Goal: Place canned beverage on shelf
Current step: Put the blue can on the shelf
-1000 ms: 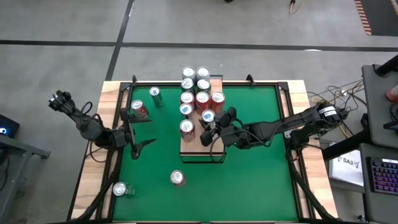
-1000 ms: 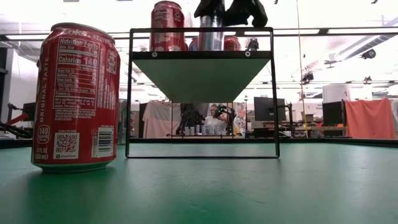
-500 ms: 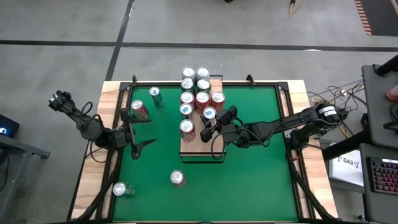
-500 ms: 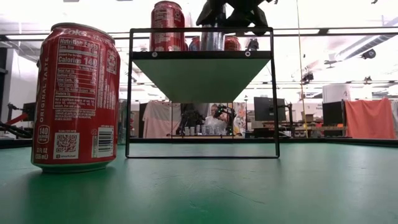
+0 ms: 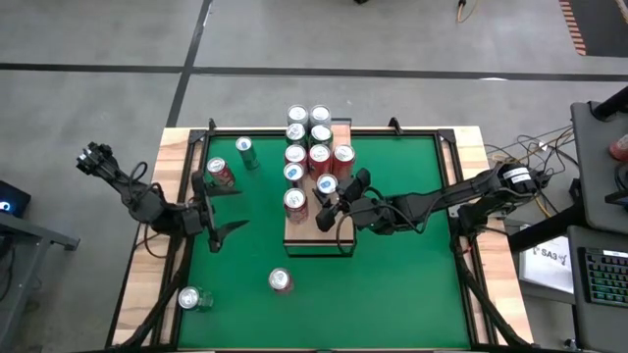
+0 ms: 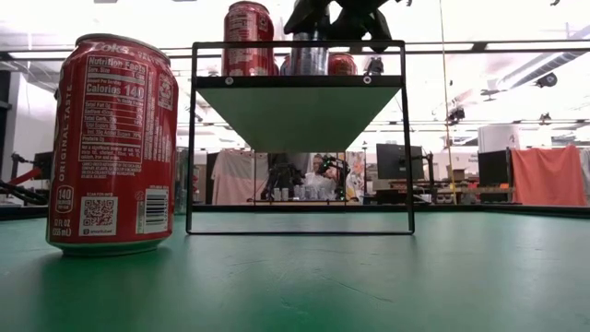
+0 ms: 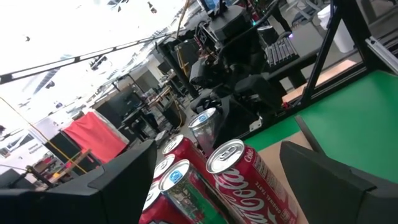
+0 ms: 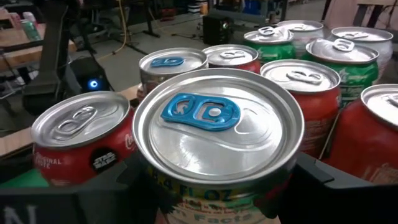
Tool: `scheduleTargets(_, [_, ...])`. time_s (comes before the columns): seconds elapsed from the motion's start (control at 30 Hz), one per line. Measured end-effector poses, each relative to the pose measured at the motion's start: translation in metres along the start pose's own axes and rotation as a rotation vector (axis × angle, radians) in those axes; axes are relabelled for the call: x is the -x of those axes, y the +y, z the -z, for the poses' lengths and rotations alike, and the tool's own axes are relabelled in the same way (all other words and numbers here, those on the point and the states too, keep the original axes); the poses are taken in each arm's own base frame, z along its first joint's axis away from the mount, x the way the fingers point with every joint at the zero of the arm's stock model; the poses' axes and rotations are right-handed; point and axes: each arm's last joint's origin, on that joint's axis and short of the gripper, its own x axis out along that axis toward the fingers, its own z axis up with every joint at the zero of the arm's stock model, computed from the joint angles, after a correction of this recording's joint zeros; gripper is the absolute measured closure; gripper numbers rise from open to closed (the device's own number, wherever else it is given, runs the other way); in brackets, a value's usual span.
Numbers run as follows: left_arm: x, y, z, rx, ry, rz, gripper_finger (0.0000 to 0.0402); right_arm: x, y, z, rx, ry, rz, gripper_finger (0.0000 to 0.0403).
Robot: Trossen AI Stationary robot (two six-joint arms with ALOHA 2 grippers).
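The shelf (image 5: 316,238), a pale wooden board on a dark frame, stands mid-table and carries several upright cans (image 5: 309,137). The canned beverage (image 5: 327,184), silver with a blue tab (image 8: 200,112), is upright over the shelf's right side, next to a red can (image 5: 295,202). My right gripper (image 5: 337,196) reaches in from the table's right and is shut on it. In the low view its lower end (image 6: 311,65) reaches the shelf's top edge (image 6: 298,81). My left gripper (image 5: 228,209) waits open at the table's left side, holding nothing. My right gripper pinches the canned beverage's side wall (image 8: 205,199), below the top rim, with one finger (image 8: 106,193) on each side. The fingers come nearly level from the table's right. The can is upright. Whether its base rests on the board, I cannot tell.
Loose on the green surface are a red can (image 5: 221,173) and a green can (image 5: 245,152) at the far left, a red can (image 5: 281,280) near the front, and another can (image 5: 192,299) at the near left corner. Dark frame posts (image 5: 453,162) edge the table.
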Motion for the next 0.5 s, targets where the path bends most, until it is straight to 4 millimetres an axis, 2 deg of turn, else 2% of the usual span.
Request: scheduleTargets(0.5, [-0.0039,-0.0056,0.0004,-0.028,0.014,0.012,0.0077,-0.0007,0.0001,0.0041,0.034,0.030,-0.050,0.0181])
